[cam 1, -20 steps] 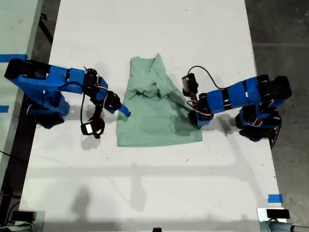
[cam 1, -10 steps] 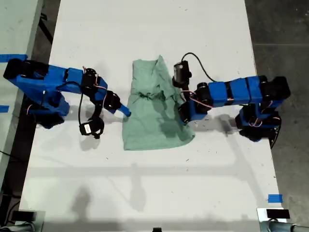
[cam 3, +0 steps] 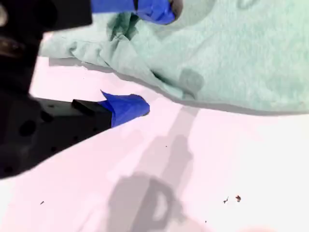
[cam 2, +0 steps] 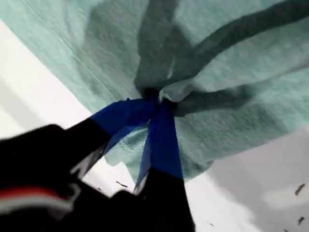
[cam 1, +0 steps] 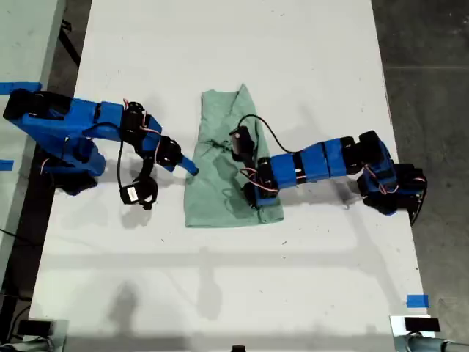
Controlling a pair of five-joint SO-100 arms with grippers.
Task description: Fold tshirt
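The pale mint-green tshirt [cam 1: 223, 165] lay partly folded on the white worktop [cam 1: 220, 279], between the two blue arms, bunched and creased through its middle. My first gripper [cam 2: 155, 102] had its blue jaws pinched together on a gathered fold of the tshirt [cam 2: 217, 72], the cloth puckering into ridges that ran away from the pinch point; in the exterior view this gripper [cam 1: 254, 196] sat over the tshirt's lower part, reached in from the arm based on the exterior view's right of the garment, with its wrist camera [cam 1: 239, 141] and a looping black cable [cam 1: 275, 139] above the cloth. My second gripper [cam 3: 145, 58] stood with its jaws spread apart at the tshirt's hem [cam 3: 145, 72], one blue jaw tip over the cloth and the other resting on bare worktop [cam 3: 193, 169] just beside the edge, with nothing caught between them. In the exterior view that gripper [cam 1: 189, 167] touched the tshirt's edge on the exterior view's left. A blue tape strip [cam 1: 417, 301] lay on the worktop well apart from the tshirt.
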